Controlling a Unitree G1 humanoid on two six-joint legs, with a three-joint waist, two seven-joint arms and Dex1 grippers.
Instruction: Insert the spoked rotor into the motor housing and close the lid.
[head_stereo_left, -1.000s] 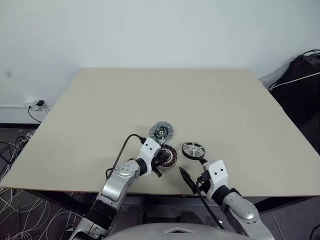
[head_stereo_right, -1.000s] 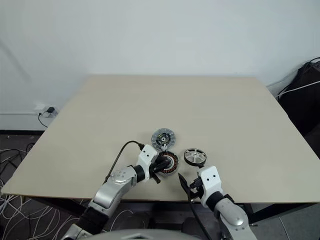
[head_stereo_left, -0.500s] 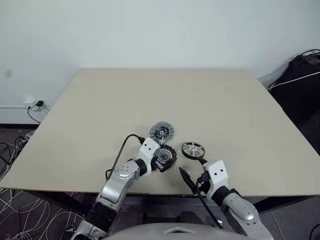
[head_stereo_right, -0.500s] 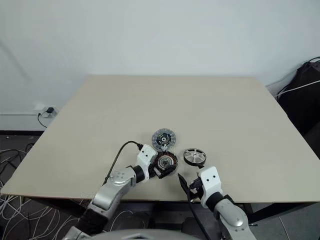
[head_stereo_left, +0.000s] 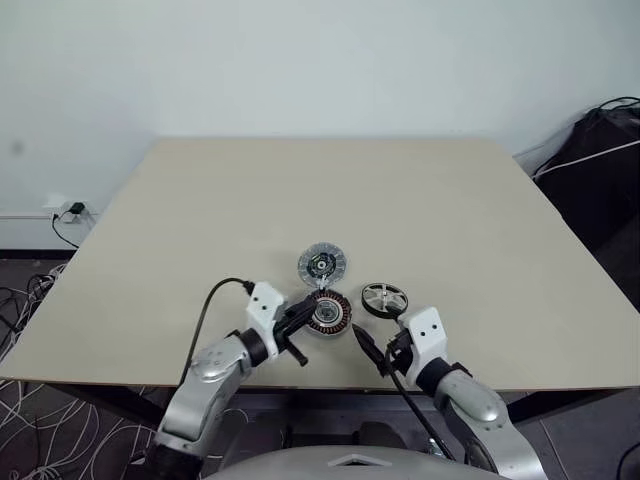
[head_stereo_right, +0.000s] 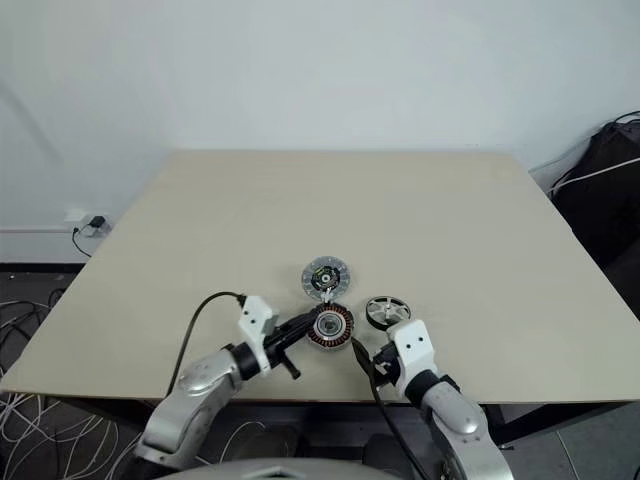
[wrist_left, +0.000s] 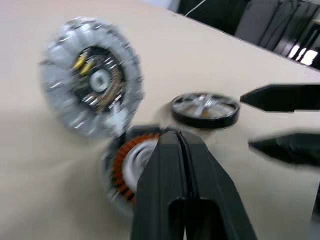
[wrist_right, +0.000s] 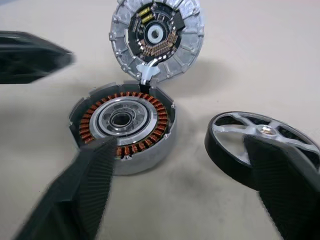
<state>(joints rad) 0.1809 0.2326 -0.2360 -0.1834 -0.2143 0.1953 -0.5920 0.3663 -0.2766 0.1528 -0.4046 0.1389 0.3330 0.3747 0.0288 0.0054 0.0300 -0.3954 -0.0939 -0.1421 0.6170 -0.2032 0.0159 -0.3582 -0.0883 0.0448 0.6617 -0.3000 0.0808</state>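
The motor housing (wrist_right: 122, 127) lies flat on the surface (head_stereo_left: 200, 220), windings up and its centre bare, so the step in hand is judged to be fetching the spoked rotor (wrist_right: 262, 147). The rotor rests flat just beside the housing, directly ahead of the right tool (head_stereo_left: 368, 348), whose fingers stand wide apart with nothing between them. The lid (wrist_right: 157, 37) lies just beyond the housing, face up, and appears joined to it by a short lead.

The left tool (wrist_left: 179, 150) is pinched shut and empty, its tip at the housing's near edge.

To do this well, the right tool should straddle the rotor's black rim across its width, not catch a spoke, and close squarely so the wheel stays level. The left tool could brace the housing's side, keeping clear of the copper windings.
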